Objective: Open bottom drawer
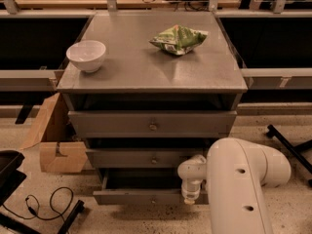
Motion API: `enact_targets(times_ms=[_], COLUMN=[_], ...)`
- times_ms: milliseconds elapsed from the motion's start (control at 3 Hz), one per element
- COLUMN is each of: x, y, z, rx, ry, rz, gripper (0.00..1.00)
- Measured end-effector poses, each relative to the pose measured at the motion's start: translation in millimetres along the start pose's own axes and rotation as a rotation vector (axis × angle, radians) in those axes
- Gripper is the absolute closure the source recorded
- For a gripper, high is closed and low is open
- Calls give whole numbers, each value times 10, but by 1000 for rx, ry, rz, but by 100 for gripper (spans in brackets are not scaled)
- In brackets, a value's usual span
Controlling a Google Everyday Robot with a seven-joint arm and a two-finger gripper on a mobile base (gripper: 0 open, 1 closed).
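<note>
Standing partway out at the foot of the grey metal cabinet [136,72], the narrow grey bottom drawer [131,197] shows its dark inside. White arm's gripper [190,199] sits at the drawer front, right of the small brass knob [153,199]; cannot tell whether it grips.

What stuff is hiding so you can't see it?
- Camera view: right end of the bottom drawer, behind the robot arm; the gripper sits at that drawer's front.
- Camera view: that drawer's inside, in shadow beneath the middle drawer.
- Camera view: black object at left, cut by the edge.
</note>
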State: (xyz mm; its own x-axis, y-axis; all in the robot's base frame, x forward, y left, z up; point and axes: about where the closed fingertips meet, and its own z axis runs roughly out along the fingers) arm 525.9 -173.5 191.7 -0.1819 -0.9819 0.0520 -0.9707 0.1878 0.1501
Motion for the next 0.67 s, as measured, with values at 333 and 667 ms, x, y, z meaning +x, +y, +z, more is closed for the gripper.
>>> enact_targets(times_ms=[333, 667], x=[-4, -11], y=[29, 33], z=[-51, -87], rx=[-15, -25], ry=[-7, -13], rz=[22, 37], gripper=[100, 100])
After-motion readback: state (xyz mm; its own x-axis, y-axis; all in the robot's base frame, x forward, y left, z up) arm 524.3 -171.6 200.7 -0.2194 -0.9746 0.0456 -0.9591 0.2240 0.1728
